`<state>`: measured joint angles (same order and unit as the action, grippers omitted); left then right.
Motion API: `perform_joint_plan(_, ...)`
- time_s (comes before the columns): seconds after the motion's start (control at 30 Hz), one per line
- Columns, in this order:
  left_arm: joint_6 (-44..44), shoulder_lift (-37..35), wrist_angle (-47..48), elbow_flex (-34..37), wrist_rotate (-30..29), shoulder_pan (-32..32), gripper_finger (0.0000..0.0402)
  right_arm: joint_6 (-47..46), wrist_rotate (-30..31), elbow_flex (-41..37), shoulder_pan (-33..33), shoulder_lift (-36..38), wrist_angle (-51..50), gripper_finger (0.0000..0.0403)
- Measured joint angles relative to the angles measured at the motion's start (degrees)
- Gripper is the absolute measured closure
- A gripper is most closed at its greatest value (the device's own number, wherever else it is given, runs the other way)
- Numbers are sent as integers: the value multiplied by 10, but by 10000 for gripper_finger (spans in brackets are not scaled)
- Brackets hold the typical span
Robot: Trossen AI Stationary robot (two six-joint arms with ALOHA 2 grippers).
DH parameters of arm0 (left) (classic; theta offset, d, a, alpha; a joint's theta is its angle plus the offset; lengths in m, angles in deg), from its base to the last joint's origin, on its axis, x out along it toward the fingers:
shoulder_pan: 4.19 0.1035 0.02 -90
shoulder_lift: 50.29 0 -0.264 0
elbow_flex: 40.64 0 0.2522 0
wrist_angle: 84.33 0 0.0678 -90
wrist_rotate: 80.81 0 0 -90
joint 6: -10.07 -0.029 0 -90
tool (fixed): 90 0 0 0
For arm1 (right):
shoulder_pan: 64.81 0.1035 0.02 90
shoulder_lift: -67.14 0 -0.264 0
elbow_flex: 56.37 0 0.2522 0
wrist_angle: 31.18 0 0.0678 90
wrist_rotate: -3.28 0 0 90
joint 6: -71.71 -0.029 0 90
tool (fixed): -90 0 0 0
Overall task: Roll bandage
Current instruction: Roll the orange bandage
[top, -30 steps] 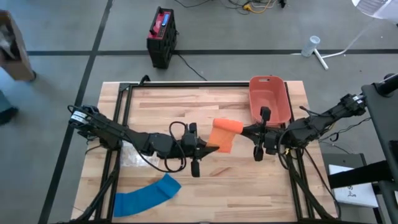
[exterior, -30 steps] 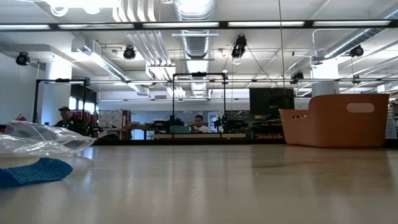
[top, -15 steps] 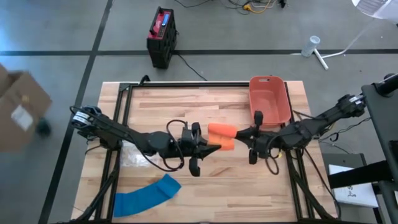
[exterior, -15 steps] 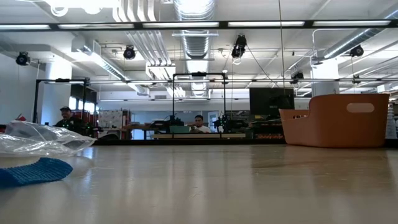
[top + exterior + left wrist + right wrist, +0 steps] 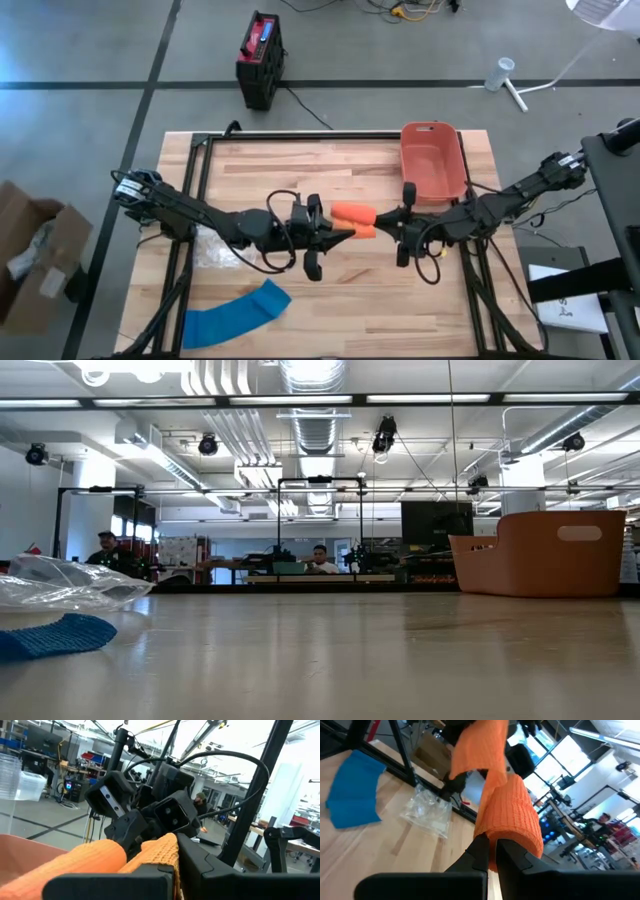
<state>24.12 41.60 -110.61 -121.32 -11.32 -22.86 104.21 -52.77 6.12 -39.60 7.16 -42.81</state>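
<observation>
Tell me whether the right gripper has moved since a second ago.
Yes. The right gripper has shifted leftward, away from the red bin, shut on the orange bandage.

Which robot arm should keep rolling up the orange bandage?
Probably the right gripper: it pinches the rolled end of the orange bandage, while the left gripper just holds the loose tail.

Left gripper (image 5: pixel 347 235), right gripper (image 5: pixel 381 218) clamped, facing

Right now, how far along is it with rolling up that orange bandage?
Partly done: the orange bandage already shows a rolled part. In hand: left gripper and right gripper, jaws shut, hold it between them above the table. Left: a short loose tail, and the blue bandage lies unrolled.
</observation>
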Motion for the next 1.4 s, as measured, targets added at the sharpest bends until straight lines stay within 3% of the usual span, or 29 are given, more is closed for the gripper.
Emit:
perform_joint_plan(0.3, -24, 0, -1, 0, 0, 9, 377, -41, -48, 0, 0, 0, -24, 394)
perform_joint_plan(0.53, -34, -1, 6, 0, -13, 10, 291, -72, -60, 0, 0, 0, -49, 394)
perform_joint_plan(0.73, -39, -1, 54, 0, -55, 10, 212, -98, -113, 0, 0, 0, -51, 394)
perform_joint_plan(0.97, -45, -2, 106, 0, -54, 10, 150, -141, -134, 0, 0, 3, -51, 394)
perform_joint_plan(1.17, -98, -2, 121, 0, -25, 2, 123, -157, -136, 0, 0, 7, -49, 394)
perform_joint_plan(1.4, -151, -3, 164, 0, -34, -10, 132, -176, -141, 0, 0, 17, -51, 394)
